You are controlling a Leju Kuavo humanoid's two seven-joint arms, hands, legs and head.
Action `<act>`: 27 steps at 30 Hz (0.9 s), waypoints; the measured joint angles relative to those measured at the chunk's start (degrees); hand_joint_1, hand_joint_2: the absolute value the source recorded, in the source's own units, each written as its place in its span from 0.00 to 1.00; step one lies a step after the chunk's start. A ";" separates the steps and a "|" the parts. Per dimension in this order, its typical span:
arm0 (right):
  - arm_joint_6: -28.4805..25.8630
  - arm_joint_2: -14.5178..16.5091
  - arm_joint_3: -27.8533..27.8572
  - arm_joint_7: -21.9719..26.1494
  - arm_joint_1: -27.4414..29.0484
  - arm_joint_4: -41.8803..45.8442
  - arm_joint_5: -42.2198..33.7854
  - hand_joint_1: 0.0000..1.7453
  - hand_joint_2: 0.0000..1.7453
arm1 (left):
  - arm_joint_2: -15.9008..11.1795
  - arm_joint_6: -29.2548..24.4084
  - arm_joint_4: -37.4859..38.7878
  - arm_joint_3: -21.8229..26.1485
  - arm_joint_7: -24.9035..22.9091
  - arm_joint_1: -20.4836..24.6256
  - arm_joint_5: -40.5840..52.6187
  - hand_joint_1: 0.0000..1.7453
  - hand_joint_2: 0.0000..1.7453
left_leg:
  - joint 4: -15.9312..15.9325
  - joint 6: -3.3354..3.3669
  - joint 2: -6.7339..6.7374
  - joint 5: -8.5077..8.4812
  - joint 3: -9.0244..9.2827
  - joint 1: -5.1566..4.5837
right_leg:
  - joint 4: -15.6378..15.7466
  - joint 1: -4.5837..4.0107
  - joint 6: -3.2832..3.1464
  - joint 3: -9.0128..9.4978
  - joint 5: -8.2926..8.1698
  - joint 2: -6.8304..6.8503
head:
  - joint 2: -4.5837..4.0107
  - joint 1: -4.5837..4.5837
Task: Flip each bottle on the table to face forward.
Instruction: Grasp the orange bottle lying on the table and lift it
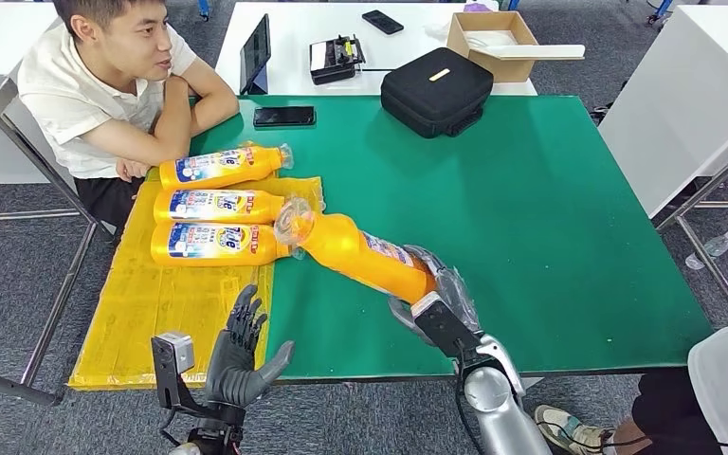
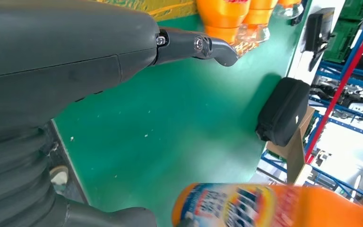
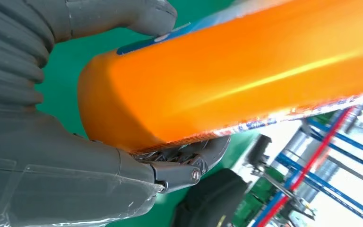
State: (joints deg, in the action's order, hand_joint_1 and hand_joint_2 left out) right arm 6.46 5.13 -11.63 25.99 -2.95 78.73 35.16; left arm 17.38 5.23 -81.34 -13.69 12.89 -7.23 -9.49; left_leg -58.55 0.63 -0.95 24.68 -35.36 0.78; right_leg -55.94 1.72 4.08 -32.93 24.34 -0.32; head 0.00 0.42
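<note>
One orange plastic detergent bottle (image 1: 365,254), clamped at its base between right hand (image 1: 433,301) fingers (image 3: 189,163), could slip sideways; left hand (image 1: 239,358) fingers spread, empty.

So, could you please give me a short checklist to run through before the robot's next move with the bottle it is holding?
1. Grip: right hand holds the base end of the held bottle, thumb and fingers on opposite faces in the right wrist view. Ok.
2. Label side: mostly the plain orange side faces up, label only at the edge. Not ok.
3. Landing spot: three bottles lie label-up on the yellow sheet; the held bottle's cap is in the air near them. Not ok.
4. Left hand: empty, fingers apart, at the table's near edge. Ok.
5. Person: arms rest on the far corner beside the bottles. Cannot tell if safely clear.
</note>
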 joint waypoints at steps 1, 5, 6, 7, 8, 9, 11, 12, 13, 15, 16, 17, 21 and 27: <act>-0.06 0.48 -0.63 -0.05 0.30 0.76 -0.57 1.00 1.00 | 0.00 0.03 0.11 -0.03 -0.03 -0.03 -0.25 0.00 1.00 | 0.00 0.00 0.02 0.00 0.00 0.00 | 0.00 0.00 0.00 -0.02 0.00 -0.01 | 0.00 0.01; -0.17 2.37 -2.60 -1.19 0.93 2.49 -2.31 1.00 1.00 | 0.00 0.22 0.42 -0.15 -0.07 0.03 -0.92 0.00 1.00 | 0.00 0.00 -0.02 0.00 -0.01 0.01 | 0.00 -0.01 0.00 -0.05 0.00 0.01 | 0.00 0.02; -0.17 2.68 -2.85 -1.33 0.96 2.57 -2.45 1.00 1.00 | 0.00 0.25 0.48 -0.18 -0.01 0.08 -0.95 0.00 1.00 | 0.00 0.00 -0.01 0.00 -0.01 0.01 | 0.00 -0.01 0.00 -0.05 0.00 0.00 | 0.00 0.02; -0.17 2.94 -3.05 -1.43 0.99 2.59 -2.54 1.00 1.00 | 0.00 0.26 0.54 -0.20 0.06 0.12 -0.96 0.00 1.00 | 0.00 0.00 0.00 0.00 0.00 0.02 | 0.00 -0.02 -0.01 -0.06 0.00 0.00 | 0.00 0.02; -0.17 3.17 -3.20 -1.52 1.05 2.60 -2.57 1.00 1.00 | 0.00 0.27 0.57 -0.22 0.12 0.16 -0.96 0.00 1.00 | 0.00 0.00 0.02 0.00 0.00 0.02 | 0.00 -0.01 -0.01 -0.06 0.00 -0.01 | 0.00 0.02; -0.17 3.35 -3.32 -1.56 1.12 2.61 -2.57 1.00 1.00 | 0.00 0.28 0.59 -0.23 0.15 0.16 -0.96 0.00 1.00 | 0.00 0.00 0.02 0.00 0.00 0.02 | 0.00 -0.01 -0.01 -0.06 0.00 -0.01 | 0.00 0.02; -0.17 3.65 -3.57 -1.58 1.21 2.62 -2.57 1.00 1.00 | 0.00 0.35 0.61 -0.25 0.32 0.18 -0.96 0.00 1.00 | 0.00 0.00 0.01 0.00 -0.01 0.01 | 0.00 -0.01 -0.01 -0.06 0.00 -0.01 | 0.00 0.01; -0.16 3.73 -3.69 -1.58 1.22 2.62 -2.57 1.00 1.00 | 0.00 0.44 0.62 -0.27 0.50 0.20 -0.96 0.00 1.00 | 0.00 0.00 0.01 -0.01 -0.01 0.01 | 0.00 -0.01 -0.01 -0.06 0.00 -0.01 | 0.00 0.01; -0.15 3.80 -3.83 -1.58 1.22 2.61 -2.57 1.00 1.00 | 0.00 0.64 0.63 -0.33 0.77 0.25 -0.97 0.00 1.00 | 0.00 0.00 0.01 0.00 -0.01 0.01 | 0.00 0.00 0.00 -0.06 0.00 -0.01 | 0.00 0.01; -0.06 3.90 -4.19 -1.58 1.16 2.51 -2.46 1.00 1.00 | -0.01 1.36 0.64 -0.62 1.43 0.47 -1.11 0.00 1.00 | 0.00 0.00 0.01 0.00 -0.02 0.00 | 0.00 0.00 0.00 -0.06 0.00 -0.01 | 0.00 0.01; -0.02 4.00 -4.42 -1.58 1.07 2.37 -2.32 1.00 1.00 | -0.02 1.81 0.63 -0.84 1.74 0.66 -1.24 0.00 1.00 | 0.00 0.00 0.01 0.00 -0.03 0.00 | 0.00 0.00 0.00 -0.06 0.00 -0.01 | 0.00 0.01; 0.02 4.15 -4.71 -1.58 0.92 2.12 -2.11 1.00 1.00 | -0.03 2.30 0.62 -1.11 1.97 0.88 -1.48 0.00 1.00 | 0.00 0.00 0.01 0.00 -0.03 0.01 | 0.00 0.00 0.00 -0.06 0.00 -0.01 | 0.00 0.01; -0.41 4.76 -6.31 -1.58 -0.12 0.13 -0.33 1.00 1.00 | -0.04 3.79 -0.02 -1.93 1.98 2.24 -2.47 0.00 1.00 | 0.00 -0.01 0.01 -0.02 -0.02 0.02 | -0.01 -0.02 -0.01 -0.07 0.00 -0.01 | 0.00 0.02; -1.86 5.34 -8.84 -1.58 -1.04 -2.55 2.96 1.00 1.00 | -0.04 4.08 -1.03 -2.39 1.73 3.65 -2.49 0.00 1.00 | 0.00 -0.01 0.01 -0.02 -0.03 0.02 | -0.03 -0.01 -0.01 -0.07 0.00 -0.01 | 0.00 0.01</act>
State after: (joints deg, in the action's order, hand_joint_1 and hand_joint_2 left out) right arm 4.60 10.47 -20.47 24.41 -4.00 76.18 38.12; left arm 17.33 9.31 -82.36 -16.08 14.62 -3.58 -11.98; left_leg -58.55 0.62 -0.94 24.65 -35.38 0.80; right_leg -55.97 1.70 4.08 -32.99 24.34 -0.33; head 0.00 0.43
